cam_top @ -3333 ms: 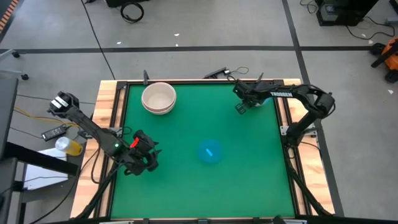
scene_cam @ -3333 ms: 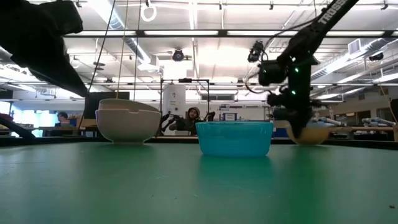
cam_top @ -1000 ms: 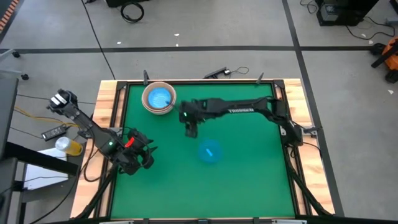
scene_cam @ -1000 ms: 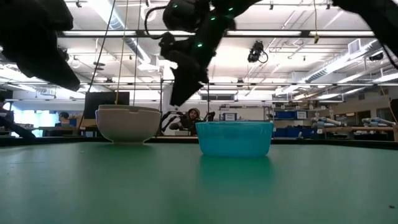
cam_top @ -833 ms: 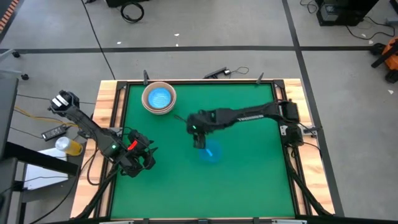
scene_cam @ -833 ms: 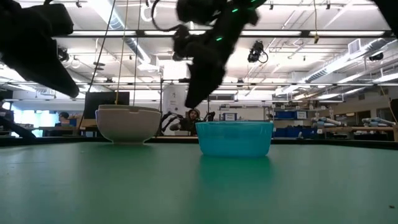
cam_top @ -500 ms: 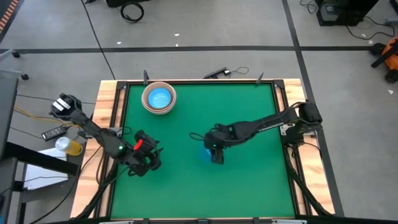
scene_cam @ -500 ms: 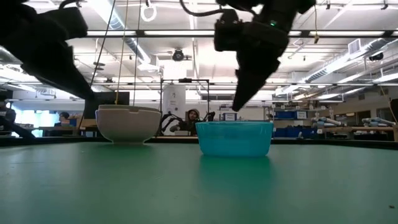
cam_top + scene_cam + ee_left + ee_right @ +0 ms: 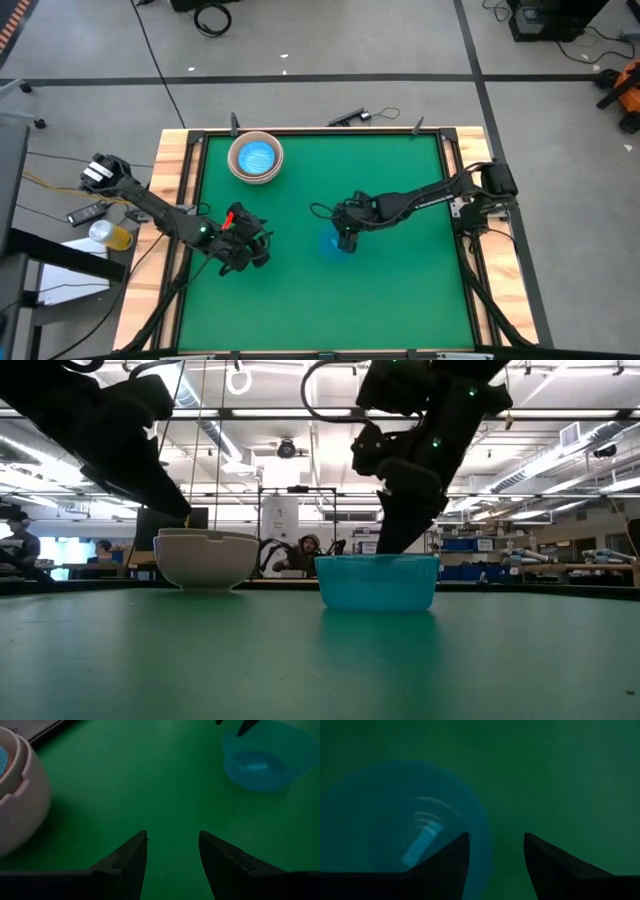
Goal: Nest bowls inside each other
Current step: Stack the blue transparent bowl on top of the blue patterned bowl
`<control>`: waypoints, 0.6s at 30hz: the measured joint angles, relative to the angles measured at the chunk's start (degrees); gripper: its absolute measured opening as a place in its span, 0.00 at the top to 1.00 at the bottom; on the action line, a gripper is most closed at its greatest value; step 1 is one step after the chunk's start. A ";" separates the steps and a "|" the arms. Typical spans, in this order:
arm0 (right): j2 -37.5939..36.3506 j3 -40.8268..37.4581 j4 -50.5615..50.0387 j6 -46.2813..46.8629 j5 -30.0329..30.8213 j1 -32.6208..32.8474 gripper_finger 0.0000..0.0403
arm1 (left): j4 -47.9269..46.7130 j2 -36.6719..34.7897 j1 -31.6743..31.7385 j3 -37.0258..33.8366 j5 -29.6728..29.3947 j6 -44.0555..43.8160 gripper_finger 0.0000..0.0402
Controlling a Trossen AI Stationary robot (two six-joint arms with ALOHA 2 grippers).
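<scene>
A bright blue bowl (image 9: 330,247) stands on its base mid-table. My right gripper (image 9: 495,840) hangs open over that bowl's right rim (image 9: 485,840), slanting down, one finger above the inside, the other outside; no touch shows. In the low view its fingers (image 9: 388,538) reach the rim's height. At the far left stands a stack (image 9: 255,158): a second blue bowl (image 9: 256,156) nested in pale bowls (image 9: 205,558). My left gripper (image 9: 260,254) is open above the mat at the near left, pointing toward the lone blue bowl (image 9: 257,762).
The green mat (image 9: 400,290) lies inside a wooden frame (image 9: 175,200). Bare mat stretches between the stack and the lone blue bowl and along the near and right sides. Beyond the table in the low view is a workshop with a seated person (image 9: 310,550).
My right gripper has swung from beside the stack toward the table's near and right edges and come down over the lone blue bowl. My left gripper has shifted a little toward the table's right edge. Neither the bowl nor the stack has moved.
</scene>
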 joint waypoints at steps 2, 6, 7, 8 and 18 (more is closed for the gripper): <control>0.25 -0.79 0.90 0.89 0.88 -0.43 0.57 | -0.10 0.00 0.00 0.02 0.00 0.25 0.55; 0.81 -1.67 2.30 0.99 1.43 -0.96 0.73 | -0.30 0.00 -0.59 0.00 0.00 0.22 0.55; 0.85 -1.67 3.34 0.97 1.25 -1.20 0.79 | -0.44 0.00 -0.77 0.01 0.00 0.27 0.55; 0.87 -1.67 3.78 0.92 0.37 -1.45 0.85 | -0.62 0.00 -0.83 0.00 0.02 0.28 0.55; 0.98 6.78 14.97 -7.12 -1.09 -7.42 0.97 | -1.64 0.00 -0.35 0.01 0.00 0.33 0.55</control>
